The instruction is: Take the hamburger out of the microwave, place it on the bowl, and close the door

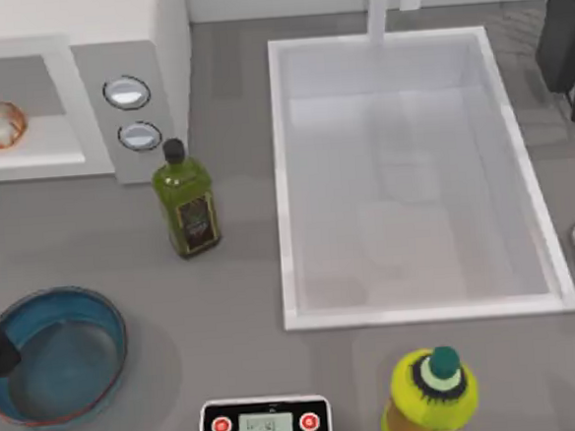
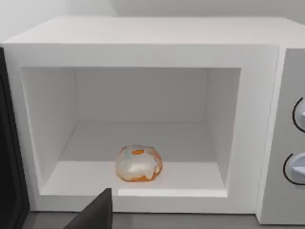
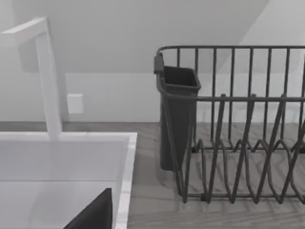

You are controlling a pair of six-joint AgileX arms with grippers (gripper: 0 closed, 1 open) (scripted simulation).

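The left end effector (image 2: 93, 213) sits in front of the open microwave (image 2: 143, 52), facing the cavity; whether its fingers are apart, I cannot tell. The hamburger (image 2: 138, 163) rests near the front of the cavity floor, well clear of the walls. I judge a straight, level reach is best, closing gently across the bun. The bowl (image 1: 65, 354) waits on the bench at the left, below the microwave.
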